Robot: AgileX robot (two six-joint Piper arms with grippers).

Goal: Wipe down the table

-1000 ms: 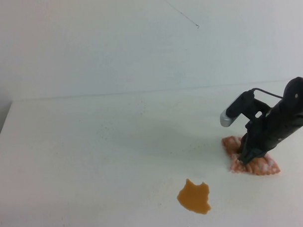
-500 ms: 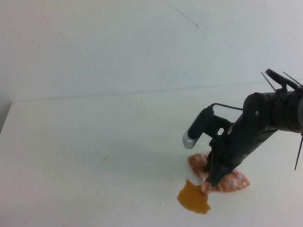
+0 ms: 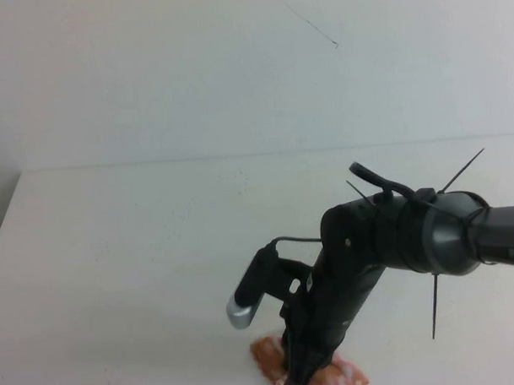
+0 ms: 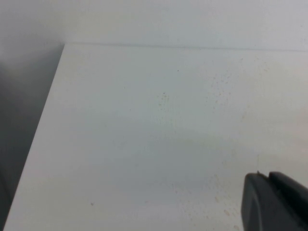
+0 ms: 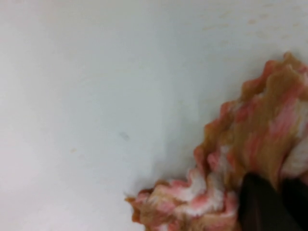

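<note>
At six o'clock on the table, taking the wall side as twelve, we find the cloth crumpled at the near edge under the right gripper. We see a soft, nubbly rag mottled in pink, salmon and white. From the right wrist camera its folds also carry tan-brown patches, strongest along the ridges farthest from the gripper. It lies bunched in lumps, not spread flat. In the high view one part shows at seven o'clock of the gripper and another at four o'clock, with the picture's lower edge cutting it off.

We see the right gripper pointing steeply down into the middle of the rag. Its dark fingertips stand narrow, almost together, pinching a bunched fold of fabric between them. The right arm reaches in from three o'clock. Its wrist camera, black with a silver end, sticks out toward nine o'clock above the tabletop. Thin black cable ties bristle from the arm's sleeve.

We see the left gripper only from its own wrist camera, as a dark tip over bare white tabletop. The table's corner between nine and twelve o'clock lies beyond it. Whether it is wide or narrow we cannot tell.
</note>
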